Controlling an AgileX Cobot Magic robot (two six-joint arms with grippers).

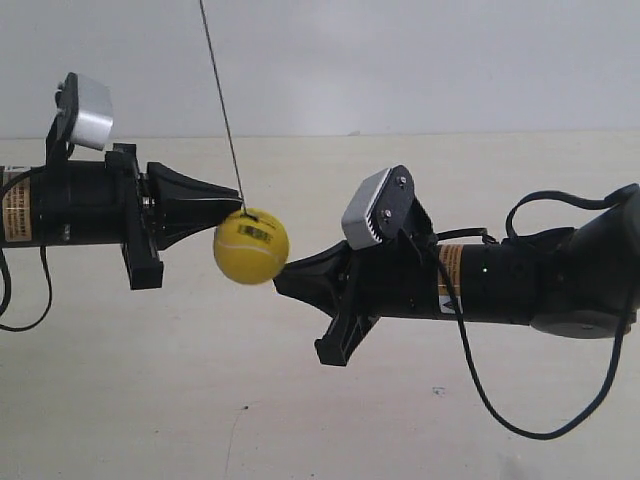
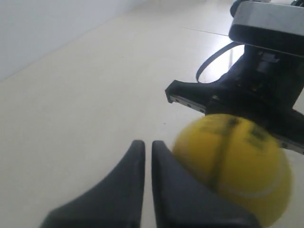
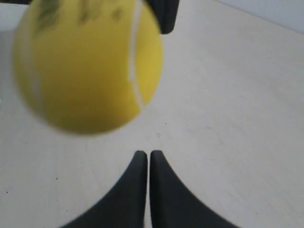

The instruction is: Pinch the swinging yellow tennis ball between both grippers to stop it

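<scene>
The yellow tennis ball point(image 1: 251, 246) hangs on its string point(image 1: 220, 100) between the two facing grippers. The left gripper point(image 2: 147, 145), jaws closed to a slit and empty, meets the ball high on one side. The right gripper point(image 3: 145, 154), likewise closed on nothing, points low at the opposite side. The pinch line therefore looks skewed, and a level squeeze probably calls for realignment.

Blurred yellow tennis ball point(image 3: 88, 66), right gripper point(image 3: 145, 153) jaws together, pale floor point(image 3: 237, 118)
</scene>
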